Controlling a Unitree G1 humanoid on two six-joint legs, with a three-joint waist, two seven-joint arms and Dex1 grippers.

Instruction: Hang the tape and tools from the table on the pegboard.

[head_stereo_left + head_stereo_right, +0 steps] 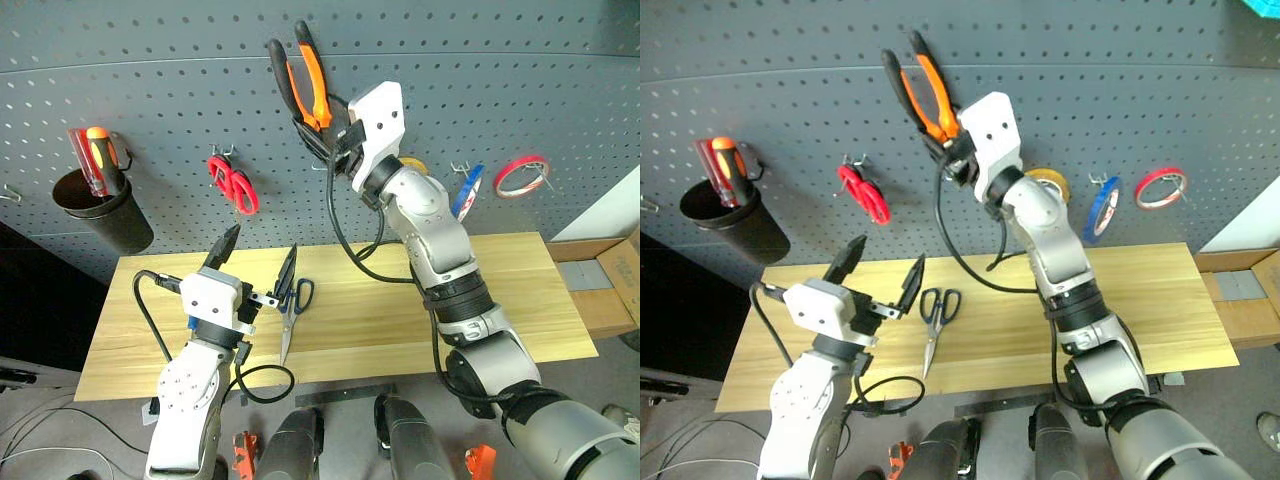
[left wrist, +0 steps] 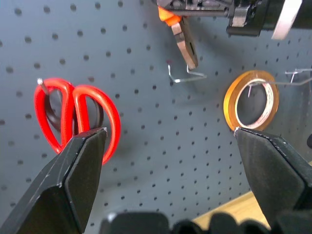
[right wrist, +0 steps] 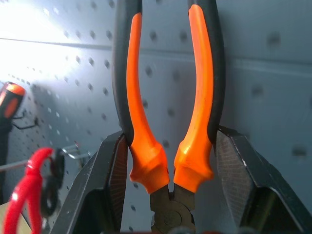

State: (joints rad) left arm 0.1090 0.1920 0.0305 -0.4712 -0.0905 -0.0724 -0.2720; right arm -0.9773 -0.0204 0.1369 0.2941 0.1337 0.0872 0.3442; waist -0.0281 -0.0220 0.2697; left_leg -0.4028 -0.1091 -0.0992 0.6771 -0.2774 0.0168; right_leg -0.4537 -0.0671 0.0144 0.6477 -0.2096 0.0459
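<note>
1. Several items hang: the blue tape [image 1: 467, 190] sits on a pegboard [image 1: 150, 80] hook.
2. The right gripper [image 1: 335, 135], fingers clenched on the pliers [image 1: 303, 85], holds them at the board, unhung.
3. Dark-handled scissors [image 1: 293, 305] lie on the worktop [image 1: 520, 300]; the left gripper [image 1: 258, 262] is spread, empty.
4. No blue-handled screwdriver is in sight.

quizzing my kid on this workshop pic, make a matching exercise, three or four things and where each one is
Things:
1. pliers
2. dark-handled scissors
3. red scissors
4. blue tape

Places:
A. lying on the table
B. held in the right gripper
C. hanging on the pegboard, near the robot's right
D. hanging on the pegboard, near the robot's left

Pairs: 1-B, 2-A, 3-D, 4-C
</note>
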